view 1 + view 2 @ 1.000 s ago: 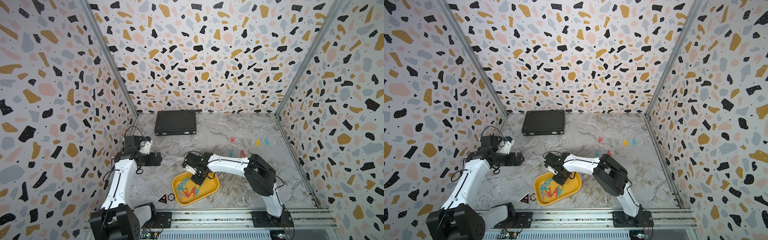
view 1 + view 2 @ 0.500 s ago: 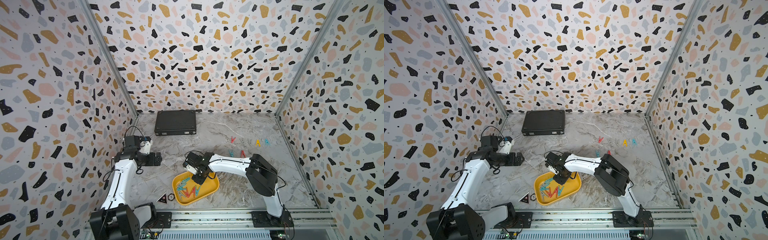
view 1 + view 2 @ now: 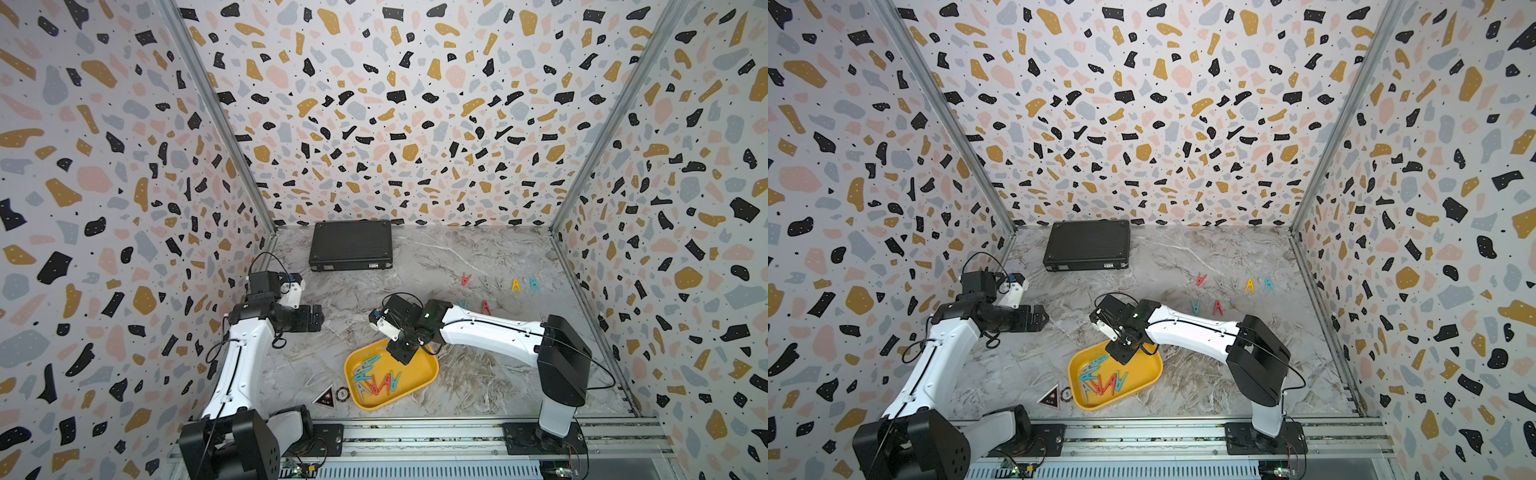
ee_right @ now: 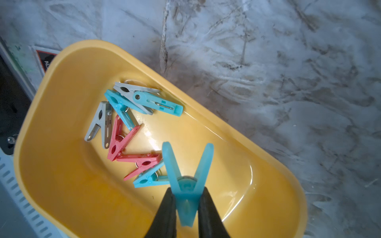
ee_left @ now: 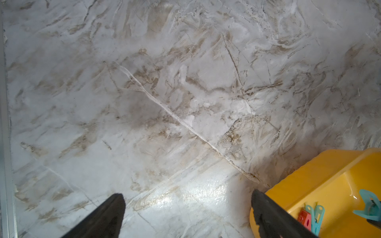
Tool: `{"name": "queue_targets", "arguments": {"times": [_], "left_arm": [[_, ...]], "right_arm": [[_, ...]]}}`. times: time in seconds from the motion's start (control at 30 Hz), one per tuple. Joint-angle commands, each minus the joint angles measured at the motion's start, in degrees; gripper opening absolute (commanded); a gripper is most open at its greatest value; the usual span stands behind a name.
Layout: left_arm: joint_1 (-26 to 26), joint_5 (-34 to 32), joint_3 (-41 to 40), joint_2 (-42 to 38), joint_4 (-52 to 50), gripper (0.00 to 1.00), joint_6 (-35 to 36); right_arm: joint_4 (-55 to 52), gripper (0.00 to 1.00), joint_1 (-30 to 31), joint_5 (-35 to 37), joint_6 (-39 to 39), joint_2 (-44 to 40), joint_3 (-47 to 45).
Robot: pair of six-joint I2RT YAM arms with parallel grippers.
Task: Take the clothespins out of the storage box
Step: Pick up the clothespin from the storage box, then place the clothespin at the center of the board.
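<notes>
Right wrist view, looking straight down the arm: the right gripper has its black jaws drawn in narrow on a teal peg. They pinch its tapered closed end, and the two legs fan out away from the fingers in a V above the yellow tray. That grip looks to me like the weak spot. The peg is smooth, slightly see-through plastic and wedge-shaped just where it is squeezed, so a hard pinch or a jerky lift might squirt it back into the tray. Another teal one lies right under it, and I can't tell whether the two touch, so it might get dragged along. The tray is glossy, shallow and round-cornered, probably light, and a knock on its low wall could slide it. In it lies a heap of pegs, red, teal and grey, crossed over each other with their wire springs showing. A little further back the left gripper hangs over bare table, jaws spread wide on nothing, just beside the tray's corner. The tabletop is grey marble-patterned with a dull sheen. Further on, toward the right side, a scatter of pegs already sits out on the table, well apart from the tray. At the back wall lies a flat black case with a ribbed lid and metal latches.
</notes>
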Motion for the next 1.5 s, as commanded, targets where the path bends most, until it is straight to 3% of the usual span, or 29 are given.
{"name": "queue_targets", "arguments": {"times": [0.0, 0.07, 0.33, 0.7, 0.87, 1.03, 1.47], "left_arm": [[0.31, 0.01, 0.31, -0.39, 0.08, 1.0, 0.49], [0.36, 0.01, 0.32, -0.35, 0.07, 1.0, 0.46], [0.36, 0.1, 0.33, -0.56, 0.08, 1.0, 0.44], [0.39, 0.18, 0.31, -0.65, 0.04, 1.0, 0.55], [0.33, 0.21, 0.33, -0.91, 0.04, 1.0, 0.54], [0.35, 0.27, 0.22, -1.0, 0.1, 1.0, 0.52], [0.38, 0.35, 0.27, -1.68, 0.03, 1.0, 0.54]], "right_arm": [[-0.52, 0.08, -0.12, 3.35, 3.07, -4.73, -1.52], [-0.52, 0.07, -0.17, 4.68, 4.74, -6.81, -2.91], [-2.37, 0.07, -9.73, 7.25, 8.27, -16.01, -10.21], [-5.14, 0.05, -33.16, 6.36, 8.18, -21.33, -21.34], [-6.19, 0.05, -43.46, 5.24, 7.16, -19.37, -21.37], [-6.68, 0.05, -49.51, 6.29, 5.43, -14.57, -18.84], [-4.66, 0.07, -53.01, 9.66, 2.11, 0.89, -10.73]]}}
